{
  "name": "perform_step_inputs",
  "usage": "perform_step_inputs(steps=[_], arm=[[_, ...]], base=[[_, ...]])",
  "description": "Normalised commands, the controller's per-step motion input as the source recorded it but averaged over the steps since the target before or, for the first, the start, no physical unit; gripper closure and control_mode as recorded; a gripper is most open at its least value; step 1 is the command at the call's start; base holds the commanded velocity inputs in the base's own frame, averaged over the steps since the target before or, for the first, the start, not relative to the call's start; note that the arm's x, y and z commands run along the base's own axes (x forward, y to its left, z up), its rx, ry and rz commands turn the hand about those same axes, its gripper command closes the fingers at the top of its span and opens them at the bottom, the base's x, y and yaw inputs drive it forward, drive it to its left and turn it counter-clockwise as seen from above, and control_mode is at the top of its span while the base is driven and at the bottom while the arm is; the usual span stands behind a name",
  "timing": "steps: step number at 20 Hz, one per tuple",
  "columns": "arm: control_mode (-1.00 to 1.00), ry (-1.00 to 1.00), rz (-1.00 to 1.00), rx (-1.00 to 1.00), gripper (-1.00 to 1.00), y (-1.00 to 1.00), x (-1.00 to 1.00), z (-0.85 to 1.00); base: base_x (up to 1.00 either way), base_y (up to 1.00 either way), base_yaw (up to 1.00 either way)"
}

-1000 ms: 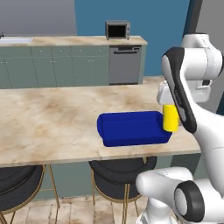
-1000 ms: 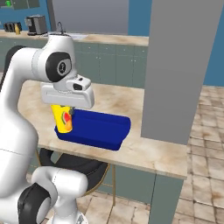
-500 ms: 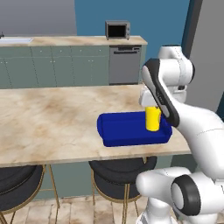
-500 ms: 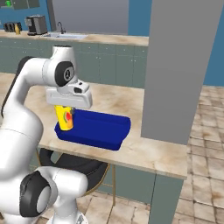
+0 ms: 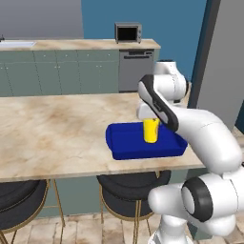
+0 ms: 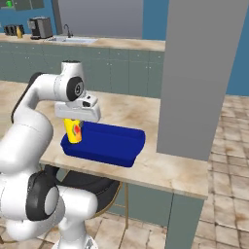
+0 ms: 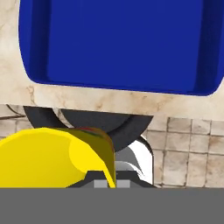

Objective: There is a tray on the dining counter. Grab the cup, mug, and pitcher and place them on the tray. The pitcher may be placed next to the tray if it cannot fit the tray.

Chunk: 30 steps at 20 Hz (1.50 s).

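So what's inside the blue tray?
Just bare blue floor where the tray shows in the hand view. The yellow cup, held in the robot's fingers, is in front of it, hiding a patch of floor in the base views.

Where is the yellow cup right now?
The yellow cup is in the robot's gripper, hanging in front of the blue tray on the dining counter, near the counter's near edge.

Dark round stools under the overhang — microwave, coffee machine beyond.
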Motion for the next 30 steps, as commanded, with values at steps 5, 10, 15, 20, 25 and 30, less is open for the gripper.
perform_step_inputs(steps=[5, 10, 15, 20, 25, 30], arm=[[-1.00, 0.00, 0.00, 0.00, 1.00, 0.21, 0.64, -0.44], [-1.00, 0.00, 0.00, 0.00, 1.00, 0.33, 0.64, -0.32], [-1.00, 0.00, 0.00, 0.00, 1.00, 0.29, 0.59, -0.26], [-1.00, 0.00, 0.02, 0.00, 1.00, 0.02, 0.57, -0.20], [-1.00, 0.00, 0.03, 0.00, 1.00, 0.00, 0.50, -0.23], [-1.00, 0.00, 0.03, 0.00, 1.00, 0.04, 0.45, -0.34]], base=[[0.00, 0.00, 0.00], [0.00, 0.00, 0.00], [0.00, 0.00, 0.00], [0.00, 0.00, 0.00], [0.00, 0.00, 0.00], [0.00, 0.00, 0.00]])
